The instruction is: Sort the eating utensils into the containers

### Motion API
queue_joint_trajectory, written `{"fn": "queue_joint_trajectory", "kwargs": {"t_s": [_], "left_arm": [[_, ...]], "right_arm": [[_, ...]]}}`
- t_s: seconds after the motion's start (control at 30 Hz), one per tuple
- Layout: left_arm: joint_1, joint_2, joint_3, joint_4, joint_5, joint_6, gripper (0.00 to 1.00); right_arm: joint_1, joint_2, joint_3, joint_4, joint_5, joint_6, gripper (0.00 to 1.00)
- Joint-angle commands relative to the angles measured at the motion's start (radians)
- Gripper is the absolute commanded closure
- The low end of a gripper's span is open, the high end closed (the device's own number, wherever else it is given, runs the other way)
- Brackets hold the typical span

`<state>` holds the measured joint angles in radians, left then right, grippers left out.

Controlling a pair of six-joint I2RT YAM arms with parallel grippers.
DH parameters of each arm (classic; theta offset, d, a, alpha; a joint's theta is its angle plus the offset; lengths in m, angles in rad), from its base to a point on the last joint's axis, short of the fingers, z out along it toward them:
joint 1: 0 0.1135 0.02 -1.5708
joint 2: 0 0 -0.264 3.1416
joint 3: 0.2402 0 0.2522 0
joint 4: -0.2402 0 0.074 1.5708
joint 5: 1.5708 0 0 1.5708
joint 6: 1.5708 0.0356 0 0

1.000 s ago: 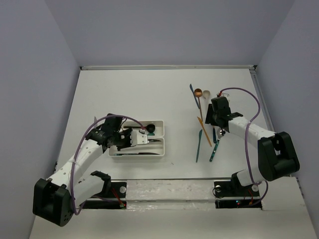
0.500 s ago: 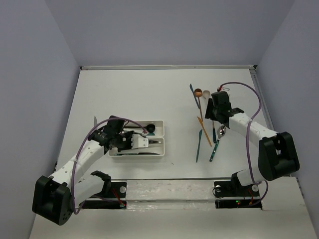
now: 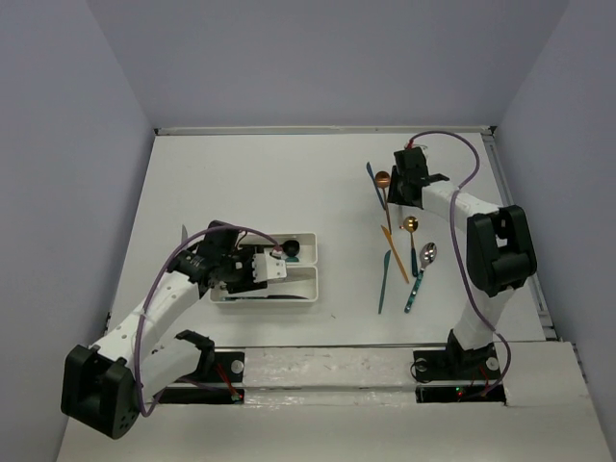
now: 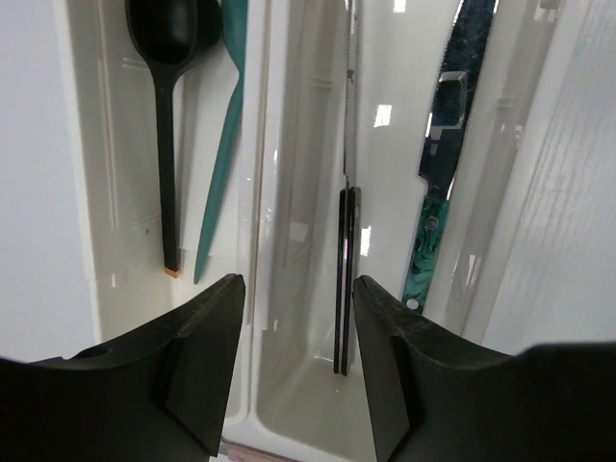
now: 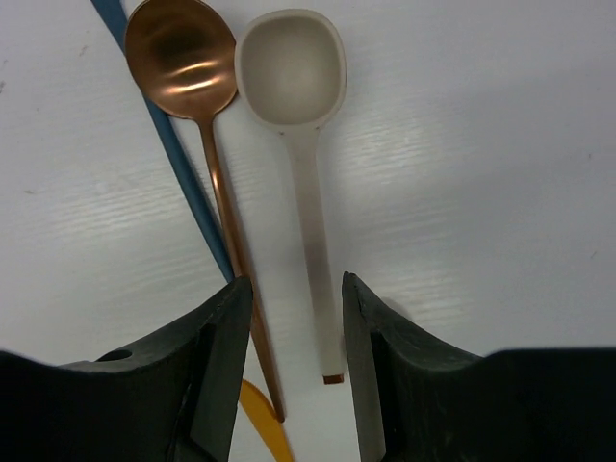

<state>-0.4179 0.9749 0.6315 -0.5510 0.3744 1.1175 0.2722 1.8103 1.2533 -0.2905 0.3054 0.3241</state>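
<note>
Cream spoon lay on table, handle between spread fingers of right gripper (gaps both sides, no pinch), copper spoon just beside. Left gripper hung open over containers: black spoon in one white tray, black-handled knife and green marbled knife in other tray.

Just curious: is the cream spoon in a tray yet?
Out. The cream spoon lies on the table beside the copper spoon, below the open right hand.
</note>
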Motion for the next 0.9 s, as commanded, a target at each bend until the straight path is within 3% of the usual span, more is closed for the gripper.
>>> {"fn": "queue_joint_trajectory", "kwargs": {"t_s": [0.0, 0.43, 0.57, 0.6, 0.63, 0.87], "left_arm": [[-0.002, -0.022, 0.071, -0.006, -0.035, -0.065, 0.39], [-0.002, -0.025, 0.093, 0.019, -0.074, -0.140, 0.37], [-0.002, -0.025, 0.096, 0.029, -0.095, -0.162, 0.37], [-0.002, -0.024, 0.103, 0.036, -0.101, -0.180, 0.37], [-0.002, -0.024, 0.112, 0.040, -0.112, -0.191, 0.36], [-0.002, -0.025, 0.198, 0.080, -0.160, -0.323, 0.35]], "right_arm": [[-0.025, 0.066, 0.107, -0.041, 0.014, -0.019, 0.52], [-0.047, 0.288, 0.287, -0.094, -0.012, -0.063, 0.60], [-0.056, 0.291, 0.308, -0.093, -0.025, -0.063, 0.78], [-0.056, 0.285, 0.313, -0.095, -0.028, -0.065, 0.91], [-0.056, 0.279, 0.313, -0.095, -0.025, -0.063, 0.97], [-0.056, 0.094, 0.293, -0.101, 0.012, -0.074, 1.00]]}}
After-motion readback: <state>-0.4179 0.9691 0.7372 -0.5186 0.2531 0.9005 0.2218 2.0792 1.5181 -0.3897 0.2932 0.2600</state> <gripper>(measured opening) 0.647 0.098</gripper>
